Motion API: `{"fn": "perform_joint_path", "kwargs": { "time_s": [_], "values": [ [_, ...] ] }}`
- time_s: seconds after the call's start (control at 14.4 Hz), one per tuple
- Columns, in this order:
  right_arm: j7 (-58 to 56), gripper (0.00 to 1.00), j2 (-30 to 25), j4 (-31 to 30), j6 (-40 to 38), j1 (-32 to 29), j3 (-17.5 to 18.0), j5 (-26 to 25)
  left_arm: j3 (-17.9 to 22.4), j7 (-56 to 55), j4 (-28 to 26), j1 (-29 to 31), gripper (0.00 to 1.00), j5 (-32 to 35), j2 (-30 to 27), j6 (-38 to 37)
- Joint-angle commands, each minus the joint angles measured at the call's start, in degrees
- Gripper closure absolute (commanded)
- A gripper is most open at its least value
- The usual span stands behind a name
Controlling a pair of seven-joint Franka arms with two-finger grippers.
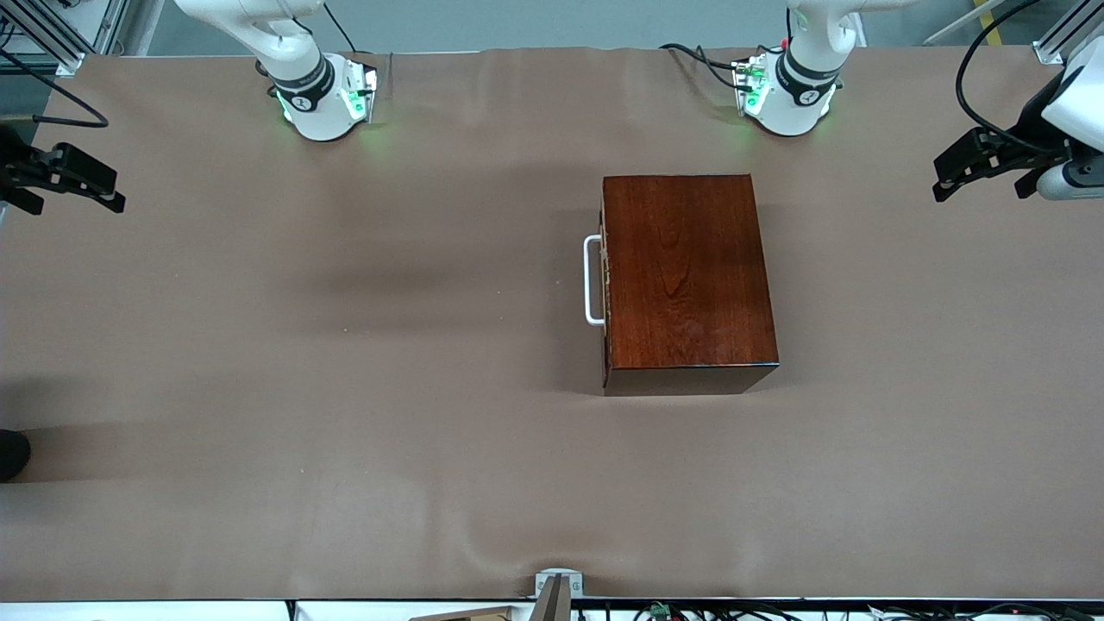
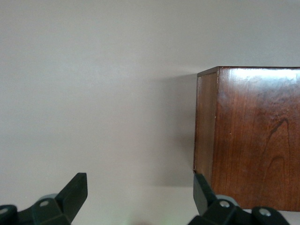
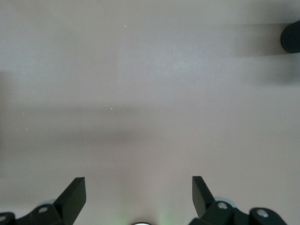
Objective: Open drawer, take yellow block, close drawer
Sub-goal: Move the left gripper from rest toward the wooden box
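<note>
A glossy reddish-brown wooden box (image 1: 686, 272) stands on the table, toward the left arm's end. Its drawer (image 1: 605, 276) is pushed in flush, and the white bar handle (image 1: 592, 280) faces the right arm's end. The yellow block is hidden. My left gripper (image 1: 979, 177) hangs open over the table's edge at the left arm's end, apart from the box. The left wrist view shows that gripper (image 2: 140, 187) holding nothing, with a corner of the box (image 2: 253, 136) beside one finger. My right gripper (image 1: 73, 194) waits open over the right arm's end, with only bare cloth under it in its wrist view (image 3: 139, 187).
A brown cloth (image 1: 345, 388) covers the whole table, with slight wrinkles near the front edge. A dark round object (image 1: 13, 454) sits at the table's edge at the right arm's end, and the right wrist view shows that object (image 3: 291, 36) too. A small metal bracket (image 1: 556, 586) sits at the front edge.
</note>
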Motion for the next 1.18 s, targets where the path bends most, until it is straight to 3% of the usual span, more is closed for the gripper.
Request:
{"fn": "perform_joint_path", "kwargs": {
  "time_s": [0.0, 0.42, 0.76, 0.9, 1.11],
  "values": [
    [0.22, 0.0, -1.47, -1.15, -0.17, -0.95, 0.67, -0.6, -0.39, 0.18, 1.35, 0.44, 0.0, 1.17, 0.39, -1.21],
    [0.22, 0.0, -1.38, -1.15, -0.08, -0.86, 0.67, -0.43, -2.05, 0.09, 4.67, -0.7, 0.0, 0.38, 2.22, -1.21],
    [0.22, 0.0, -1.47, -1.15, -0.17, -0.95, 0.67, -0.51, -13.55, -7.61, 8.89, -2.54, 0.0, 0.99, 8.98, -1.21],
    [0.22, 0.0, -1.38, -1.15, -0.17, -0.95, 0.67, -0.51, -16.03, -13.15, 11.7, -6.13, 0.0, 1.25, 13.72, -1.12],
    [0.22, 0.0, -1.38, -1.15, -0.25, -0.95, 0.58, -0.51, -15.86, -28.07, 18.28, -16.22, 0.0, 4.93, 22.94, -0.51]
  ]
}}
